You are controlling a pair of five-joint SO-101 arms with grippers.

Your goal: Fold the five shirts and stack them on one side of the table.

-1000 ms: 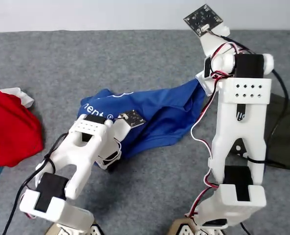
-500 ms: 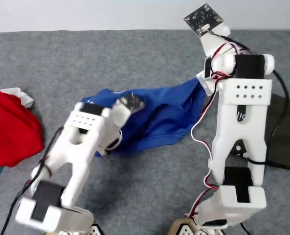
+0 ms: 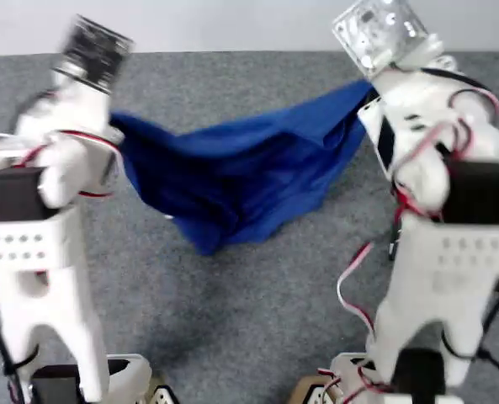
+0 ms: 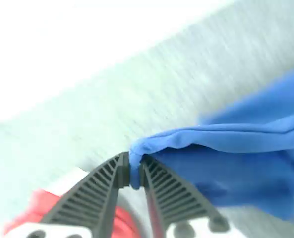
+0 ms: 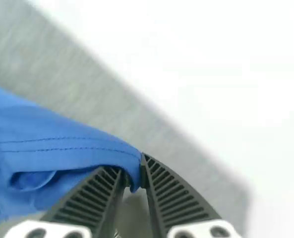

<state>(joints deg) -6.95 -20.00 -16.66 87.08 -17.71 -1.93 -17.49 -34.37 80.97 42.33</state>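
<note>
While both arms stand raised over the grey table [image 3: 257, 337], the blue shirt [image 3: 232, 181] hangs stretched between them, held up at its two ends and sagging in the middle. The left gripper [image 4: 132, 171] is clamped on one corner of the shirt: its ribbed black jaws are pressed together with a small roll of blue hem pinched at their tips, and the cloth runs away from them in a taut fold. The right gripper [image 5: 133, 178] is likewise closed on the opposite corner, where a stitched hem edge bunches between its jaws. In the high view the shirt spans the far half of the table from the left arm [image 3: 43, 219] across to the right arm [image 3: 438, 210], its upper edge pulled nearly straight and its right end a little nearer the table's back edge than its left. The loose lower part droops toward the middle of the table in soft folds; whether the lowest fold touches the surface cannot be told. In the left wrist view, a red garment [image 4: 25, 210] shows beneath the left gripper's jaws.
</note>
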